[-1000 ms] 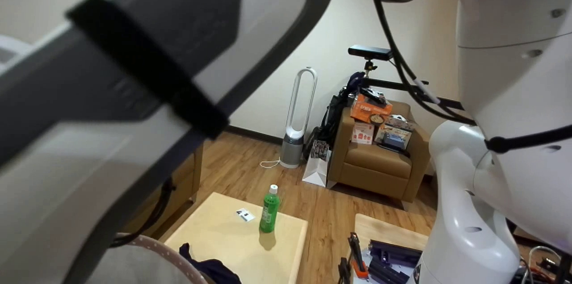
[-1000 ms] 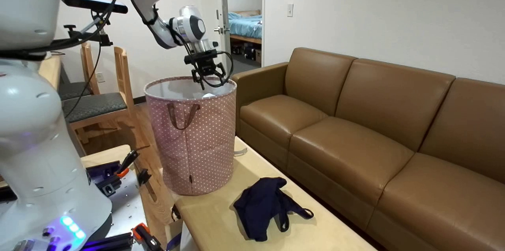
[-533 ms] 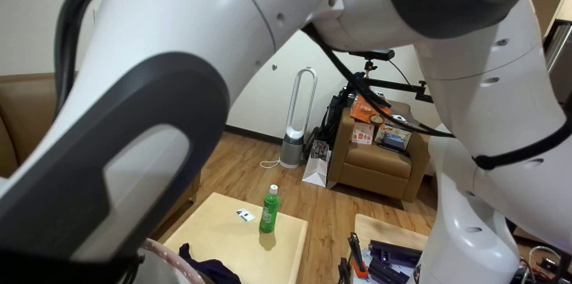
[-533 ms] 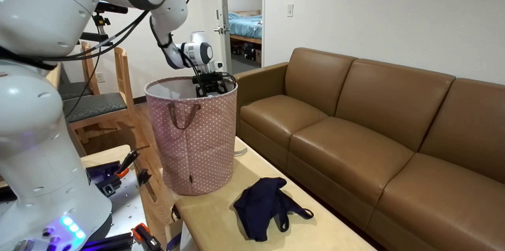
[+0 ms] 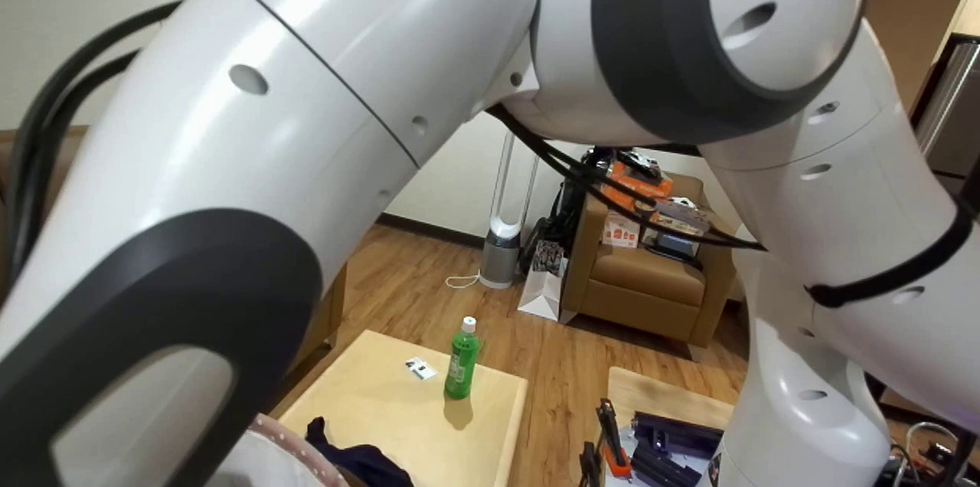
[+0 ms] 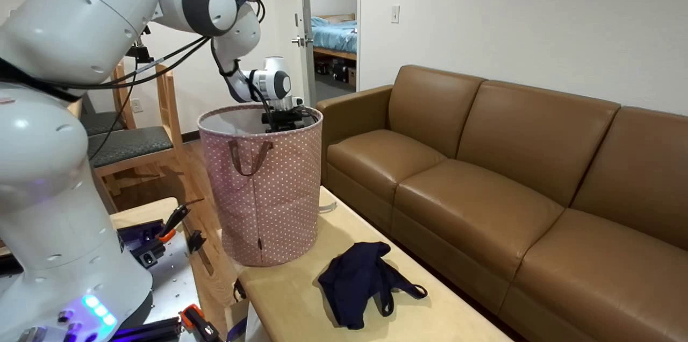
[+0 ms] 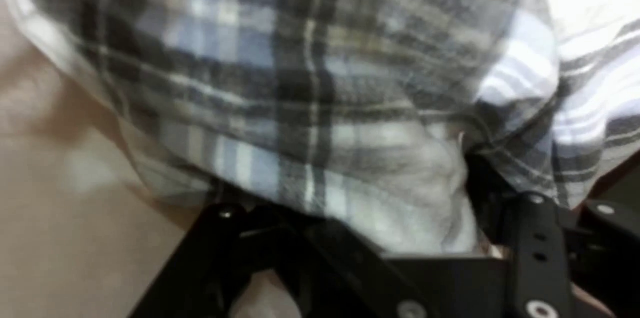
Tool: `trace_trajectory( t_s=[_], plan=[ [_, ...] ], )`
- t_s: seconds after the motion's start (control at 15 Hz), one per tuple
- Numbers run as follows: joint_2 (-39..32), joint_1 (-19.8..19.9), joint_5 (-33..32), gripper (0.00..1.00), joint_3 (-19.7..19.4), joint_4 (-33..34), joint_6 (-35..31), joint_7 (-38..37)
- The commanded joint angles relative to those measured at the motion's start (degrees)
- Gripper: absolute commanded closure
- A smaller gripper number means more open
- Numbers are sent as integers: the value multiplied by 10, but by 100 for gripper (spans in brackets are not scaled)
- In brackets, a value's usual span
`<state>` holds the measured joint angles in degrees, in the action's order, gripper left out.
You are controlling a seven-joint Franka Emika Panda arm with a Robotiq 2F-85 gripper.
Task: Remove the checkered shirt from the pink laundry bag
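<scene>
The pink laundry bag point(image 6: 287, 186) with white dots stands upright on the table in an exterior view. A bit of its rim point(image 5: 295, 447) shows in the other view outside the robot. My gripper point(image 6: 283, 122) reaches down through the bag's opening, its fingers hidden behind the wall. In the wrist view, the checkered shirt point(image 7: 300, 73), grey, blue and white, fills the upper part of the picture. My gripper point(image 7: 377, 198) has its fingers spread apart, with shirt cloth lying between and over them. The left fingertip is partly hidden by the cloth.
A dark navy cloth point(image 6: 360, 283) lies on the wooden table point(image 6: 301, 299) beside the bag. A green bottle point(image 5: 462, 358) and a small card point(image 5: 421, 368) stand and lie on the table. A brown sofa point(image 6: 462, 180) runs along the table's far side.
The arm has lowered. The gripper was above the bag's rim a second ago and is now down inside the opening. The bag and the navy cloth have not moved.
</scene>
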<state>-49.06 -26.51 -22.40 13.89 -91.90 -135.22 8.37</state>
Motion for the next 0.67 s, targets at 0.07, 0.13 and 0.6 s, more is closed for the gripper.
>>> trace_trajectory(
  t_s=[0.07, 0.13, 0.6],
  plan=[
    [0, -7, 15, 61, -7, 15, 33, 7],
    [5, -5, 14, 66, -6, 11, 31, 6],
    [64, 5, 13, 98, -2, -43, -2, 2]
  ],
)
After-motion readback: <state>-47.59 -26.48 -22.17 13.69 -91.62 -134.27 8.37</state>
